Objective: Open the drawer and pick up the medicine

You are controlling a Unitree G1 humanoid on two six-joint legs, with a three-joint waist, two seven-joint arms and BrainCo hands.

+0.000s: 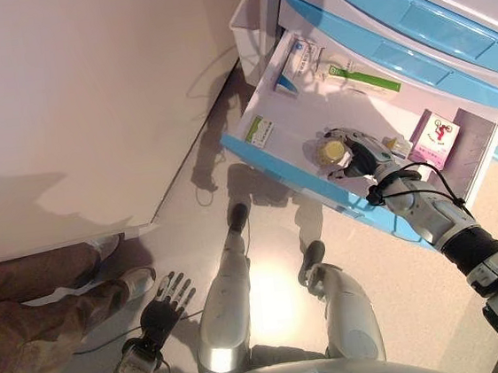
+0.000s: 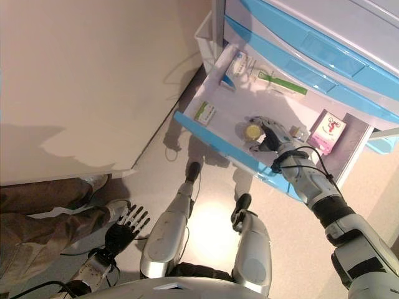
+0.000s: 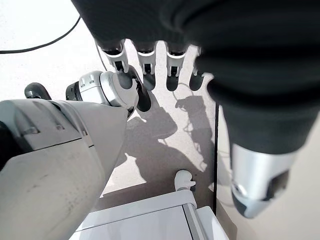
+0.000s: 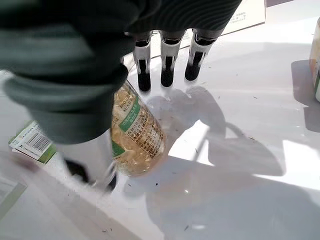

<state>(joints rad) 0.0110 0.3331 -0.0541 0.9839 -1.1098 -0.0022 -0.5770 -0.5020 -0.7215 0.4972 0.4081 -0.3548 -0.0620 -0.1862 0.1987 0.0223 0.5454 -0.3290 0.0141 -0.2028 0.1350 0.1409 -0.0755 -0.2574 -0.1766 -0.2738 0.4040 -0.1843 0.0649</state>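
The white drawer [image 1: 361, 112] with a blue front stands pulled out of the cabinet. A small clear medicine bottle [image 1: 333, 151] with a yellow cap stands on the drawer floor between my right hand's still-open fingers. The right wrist view shows the same bottle [image 4: 136, 136], full of pale pills, between the thumb and the fingers [image 4: 170, 65], its shadow cast on the drawer floor. Low at my left side, my left hand [image 1: 167, 295] hangs over the floor with straight, spread fingers [image 3: 145, 57] and holds nothing.
Lying in the drawer are a green-white box [image 1: 259, 132], a blue-white box [image 1: 297, 64], a long green-striped box [image 1: 364, 79], a pink box [image 1: 437, 140] and a second small bottle [image 1: 396, 146]. Blue-fronted drawers [image 1: 410, 22] stand shut above. A person's legs [image 1: 39, 306] are at the left.
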